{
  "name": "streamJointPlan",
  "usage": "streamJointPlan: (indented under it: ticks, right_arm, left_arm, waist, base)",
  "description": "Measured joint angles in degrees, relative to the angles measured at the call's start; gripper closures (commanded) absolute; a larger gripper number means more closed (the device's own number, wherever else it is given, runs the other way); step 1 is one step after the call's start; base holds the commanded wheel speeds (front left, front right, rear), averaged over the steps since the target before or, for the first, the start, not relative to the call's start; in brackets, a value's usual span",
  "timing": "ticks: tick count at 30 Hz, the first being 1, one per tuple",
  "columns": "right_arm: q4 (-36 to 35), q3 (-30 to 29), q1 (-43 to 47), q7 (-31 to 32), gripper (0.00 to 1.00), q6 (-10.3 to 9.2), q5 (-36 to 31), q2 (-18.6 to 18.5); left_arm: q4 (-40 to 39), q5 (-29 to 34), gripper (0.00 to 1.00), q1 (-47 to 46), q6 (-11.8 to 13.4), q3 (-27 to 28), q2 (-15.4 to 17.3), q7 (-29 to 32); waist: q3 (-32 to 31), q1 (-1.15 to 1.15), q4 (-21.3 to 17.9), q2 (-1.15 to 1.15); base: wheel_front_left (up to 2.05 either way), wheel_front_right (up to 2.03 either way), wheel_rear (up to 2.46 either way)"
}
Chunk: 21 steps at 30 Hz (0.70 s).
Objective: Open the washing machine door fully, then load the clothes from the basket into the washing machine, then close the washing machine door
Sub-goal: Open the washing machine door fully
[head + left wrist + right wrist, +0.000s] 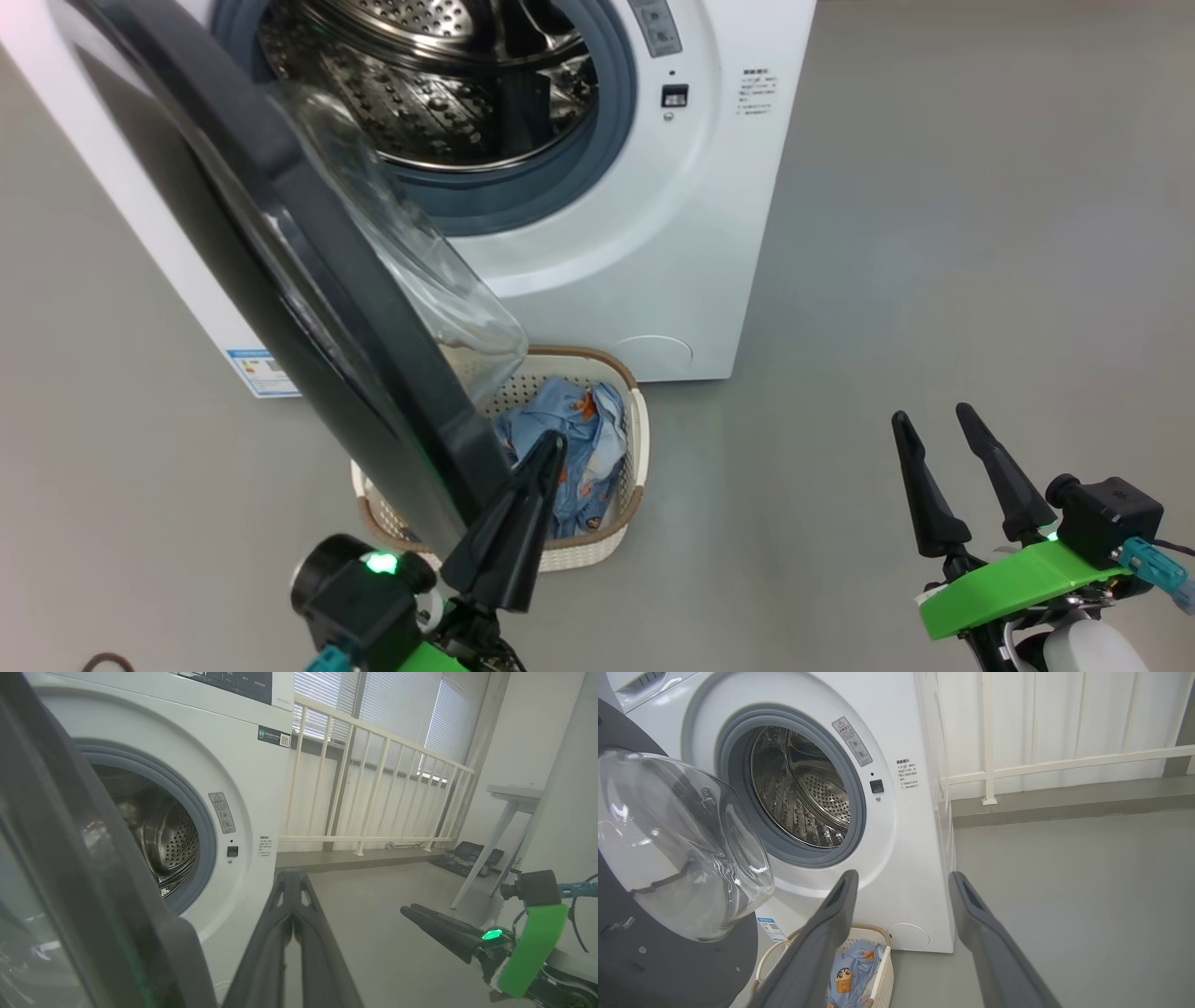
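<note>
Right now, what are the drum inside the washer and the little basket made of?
The drum looks like shiny steel: silvery, mirror-like, punched with small holes. The basket seems cream plastic with perforated walls; its brown rim looks woven, maybe rattan or imitation.

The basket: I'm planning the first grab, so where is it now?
In the head view the basket sits on the floor at lower centre, directly in front of the washing machine, its left part hidden behind the open washing machine door.
</note>
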Motion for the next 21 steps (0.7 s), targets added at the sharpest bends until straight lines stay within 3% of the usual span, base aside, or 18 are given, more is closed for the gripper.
streamJointPlan:
  ticks: [13,21]
  right_arm:
    - [0.20,0.70,-1.40,0.00,0.00,0.00,0.00,0.11]
    - [0.53,0.58,-1.39,0.00,0.00,0.00,0.00,0.12]
  left_arm:
    - [9.88,-2.44,1.00,-1.42,0.12,-0.75,-0.07,-0.58]
    - [12.79,-2.80,1.00,-1.60,1.63,0.42,-0.52,-1.64]
  waist:
    - [2.68,0.00,-2.71,0.00]
    - [2.46,0.00,-2.44,0.00]
  base:
    - [0.00,0.00,0.00]
    - [0.00,0.00,0.00]
